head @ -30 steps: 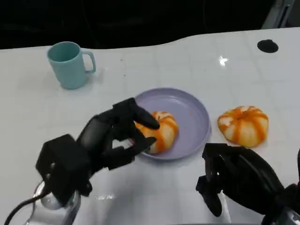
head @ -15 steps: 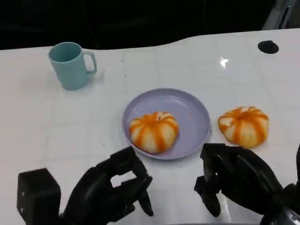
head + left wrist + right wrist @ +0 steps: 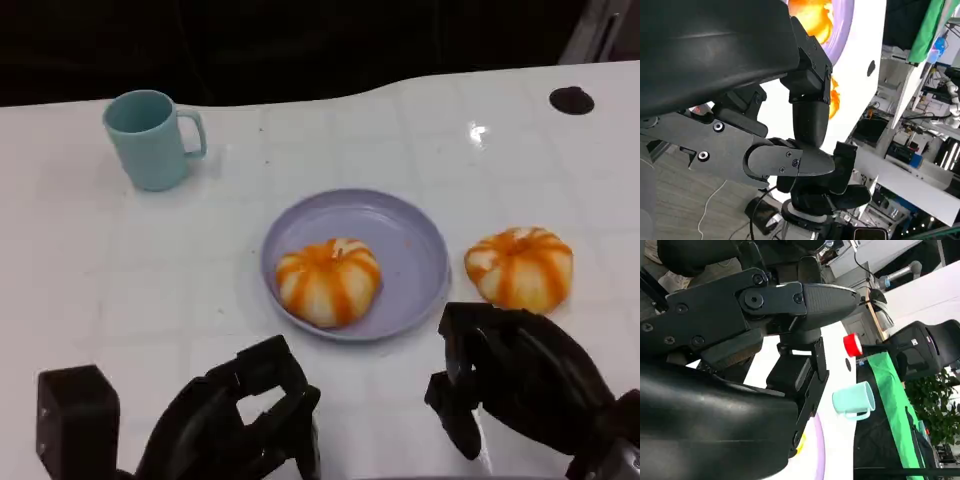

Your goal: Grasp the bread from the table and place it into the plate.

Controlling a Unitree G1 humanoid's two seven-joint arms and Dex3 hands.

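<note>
A round, pumpkin-shaped bread (image 3: pixel 329 281) with orange stripes on a pale crust sits on the near left part of a smooth lavender plate (image 3: pixel 415 240), a shallow round dish with a raised rim. A second bread (image 3: pixel 519 265) of the same shape lies on the glossy white tabletop (image 3: pixel 120 270) just right of the plate, not touching it. A matte teal mug (image 3: pixel 150 137) with its handle to the right stands well apart at the far left. A small black disc (image 3: pixel 571 99) sits at the far right. No writing is legible. The left hand (image 3: pixel 245 425) hangs near the front edge, fingers curled in on nothing. The right hand (image 3: pixel 515 380) rests below the second bread, fingers bent, holding nothing
</note>
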